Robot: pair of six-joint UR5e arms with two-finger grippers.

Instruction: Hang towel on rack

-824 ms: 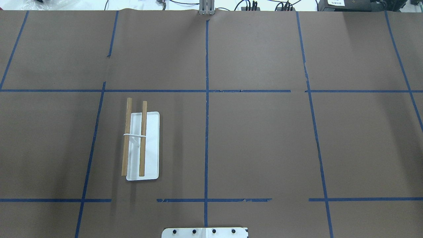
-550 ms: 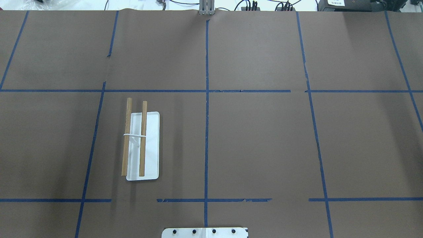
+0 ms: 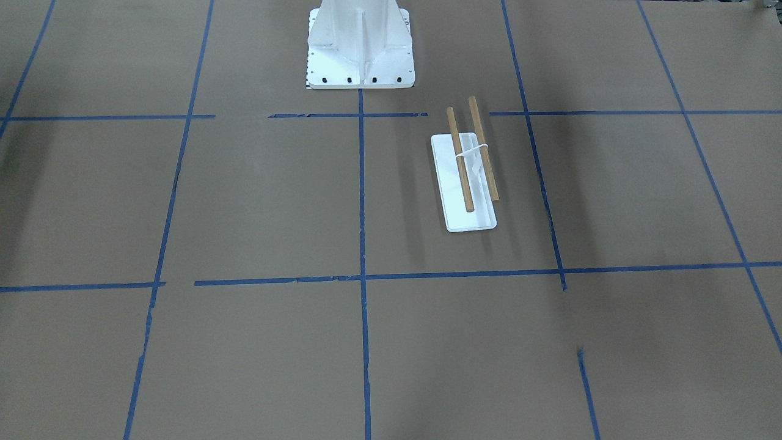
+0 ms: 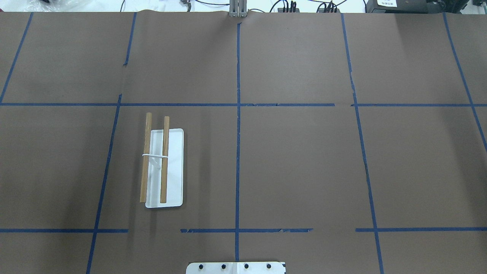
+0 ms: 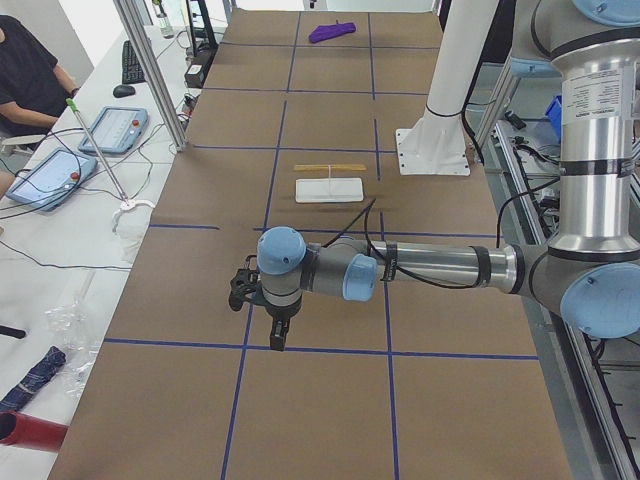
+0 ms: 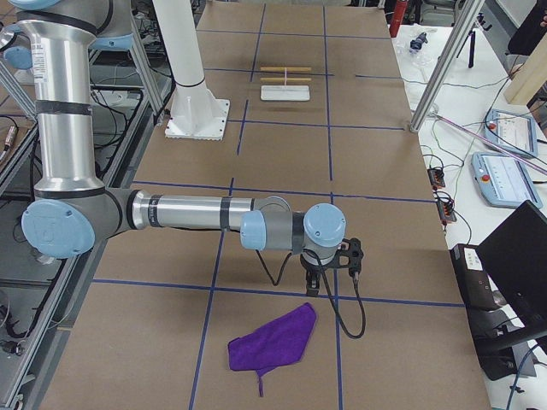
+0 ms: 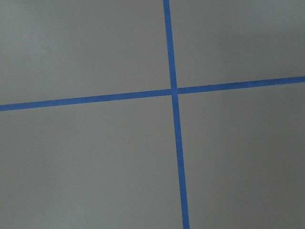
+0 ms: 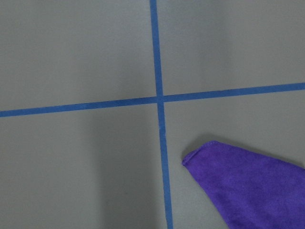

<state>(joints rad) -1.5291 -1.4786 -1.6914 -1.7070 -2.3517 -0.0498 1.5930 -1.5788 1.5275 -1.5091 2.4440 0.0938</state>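
The rack (image 4: 161, 167) stands on the brown table on my left side: two wooden dowels on a white wire support over a flat white base. It also shows in the front-facing view (image 3: 467, 174) and in both side views (image 5: 330, 180) (image 6: 285, 81). The purple towel (image 6: 273, 346) lies crumpled flat at the table's right end, and its corner shows in the right wrist view (image 8: 248, 186). My right gripper (image 6: 313, 289) points down just beside the towel's corner. My left gripper (image 5: 276, 340) points down over bare table at the left end. I cannot tell whether either is open or shut.
The white bolted robot pedestal (image 3: 360, 49) stands at the table's near edge, between the arms. Blue tape lines (image 4: 237, 152) grid the brown paper. An aluminium post (image 5: 150, 70) and operator tablets (image 5: 110, 130) stand beyond the far edge.
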